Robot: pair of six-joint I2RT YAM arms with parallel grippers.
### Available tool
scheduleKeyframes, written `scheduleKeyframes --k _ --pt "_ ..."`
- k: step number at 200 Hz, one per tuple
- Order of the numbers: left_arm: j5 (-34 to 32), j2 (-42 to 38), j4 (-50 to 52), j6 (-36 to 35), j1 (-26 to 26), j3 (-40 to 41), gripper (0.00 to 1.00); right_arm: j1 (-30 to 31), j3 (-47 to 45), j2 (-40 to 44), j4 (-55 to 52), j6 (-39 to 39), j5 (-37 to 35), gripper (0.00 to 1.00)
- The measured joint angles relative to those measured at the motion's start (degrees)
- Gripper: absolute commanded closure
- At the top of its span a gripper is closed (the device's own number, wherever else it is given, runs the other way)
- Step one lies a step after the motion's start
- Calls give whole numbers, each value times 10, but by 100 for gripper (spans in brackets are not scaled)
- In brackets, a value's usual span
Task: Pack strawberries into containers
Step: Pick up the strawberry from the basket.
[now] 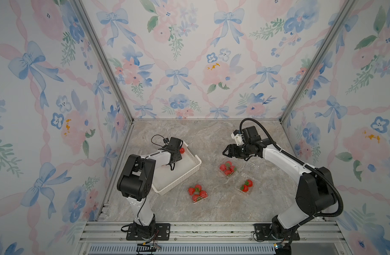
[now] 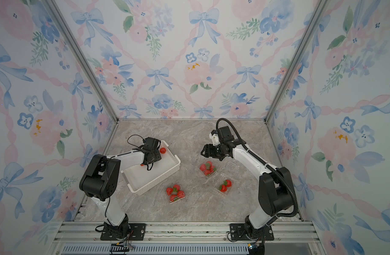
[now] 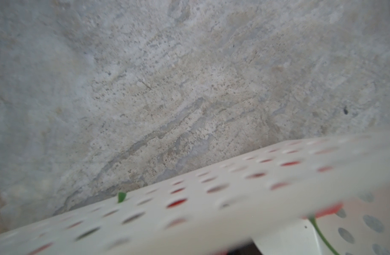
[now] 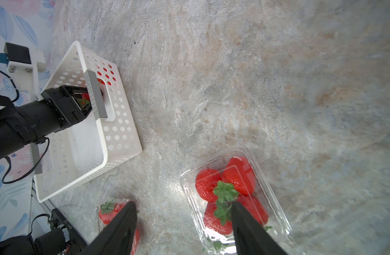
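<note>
Progress: ten of the small glossy red strawberries with green caps are packed.
- Clear ribbed plastic punnet mid-worktop: four berries, full.
- Second clear punnet, toward the front edge: four, full.
- Third clear punnet, toward the right edge: two berries, looks like room for two more.

Left to do: I can make out two berries in the large white perforated plastic basket by the left edge of the grey marbled worktop. One loose berry lies in the basket's far corner. The other berry sits at the tip of the left arm, which reaches down inside the basket. That berry is between the left jaws, but I can't tell whether they've clamped it or are just around it. The left wrist view is blurred and shows mostly worktop and basket wall, so it's no help.

The right arm hangs over the mid-worktop punnet — right jaws spread, nothing in them.

My read: the current step is picking berry eleven. Next it goes to the third punnet, and one more pick-and-place should finish — assuming nothing hides under the left arm.
</note>
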State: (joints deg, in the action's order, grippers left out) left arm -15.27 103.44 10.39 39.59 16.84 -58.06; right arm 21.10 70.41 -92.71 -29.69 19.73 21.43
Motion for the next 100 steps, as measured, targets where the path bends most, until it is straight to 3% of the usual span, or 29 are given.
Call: scheduleKeyframes --k 53,100 --pt "15 -54 2 0 33 13 67 -39 -38 44 2 13 0 31" --pt "22 -147 0 21 152 15 66 -119 -105 172 -1 31 -6 30"
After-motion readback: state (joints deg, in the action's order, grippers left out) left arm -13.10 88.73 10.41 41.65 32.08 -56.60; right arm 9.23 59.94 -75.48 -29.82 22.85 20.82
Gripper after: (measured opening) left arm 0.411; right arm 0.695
